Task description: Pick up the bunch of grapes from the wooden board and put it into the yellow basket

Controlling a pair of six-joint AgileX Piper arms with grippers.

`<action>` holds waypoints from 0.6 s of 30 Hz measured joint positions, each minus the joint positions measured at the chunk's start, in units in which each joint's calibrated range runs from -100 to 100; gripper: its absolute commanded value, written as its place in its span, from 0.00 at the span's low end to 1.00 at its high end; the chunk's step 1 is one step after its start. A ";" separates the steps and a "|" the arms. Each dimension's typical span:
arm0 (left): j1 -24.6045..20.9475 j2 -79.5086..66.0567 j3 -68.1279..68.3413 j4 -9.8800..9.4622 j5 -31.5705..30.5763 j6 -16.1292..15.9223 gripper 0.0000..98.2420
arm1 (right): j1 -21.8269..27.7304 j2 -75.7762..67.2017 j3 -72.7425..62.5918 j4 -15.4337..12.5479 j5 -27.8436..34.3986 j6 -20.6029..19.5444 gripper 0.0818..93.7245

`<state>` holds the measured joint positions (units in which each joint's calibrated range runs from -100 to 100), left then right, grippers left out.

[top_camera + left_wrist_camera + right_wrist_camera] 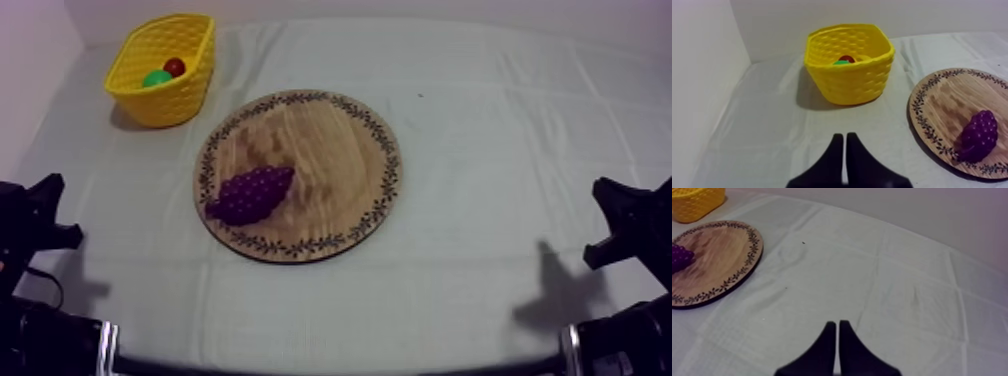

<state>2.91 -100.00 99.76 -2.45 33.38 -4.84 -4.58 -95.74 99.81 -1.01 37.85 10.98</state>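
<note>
Slantwise on the wooden board (330, 150), bunch of grapes (252, 193), tip rimward; left fingers (834, 162), right fingers (826, 350) both together, empty.

The board (320, 140) is of matt wood with visible grain. The basket (165, 105) looks like yellow plastic, moulded in a woven pattern, slightly glossy. The bunch of grapes (252, 193) is bumpy and glossy. The cloth (500, 130) is creased, matt fabric.
</note>
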 measured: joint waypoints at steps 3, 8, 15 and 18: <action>0.73 0.00 -0.21 -0.68 0.66 0.59 0.00 | 0.00 0.00 0.00 0.00 0.00 0.00 0.00; 1.43 0.00 -0.21 -0.68 0.83 4.43 0.00 | 0.00 0.00 0.00 0.00 0.00 0.00 0.00; 1.47 0.00 -0.21 -0.68 0.83 5.44 0.00 | 0.00 0.00 0.00 0.00 0.00 0.00 0.00; 1.47 0.00 -0.21 -1.12 0.52 5.50 0.00 | 0.00 0.00 0.00 0.00 0.00 0.00 0.00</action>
<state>4.38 -100.00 99.55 -3.57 33.90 0.66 -4.58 -95.74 99.81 -1.01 37.85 10.98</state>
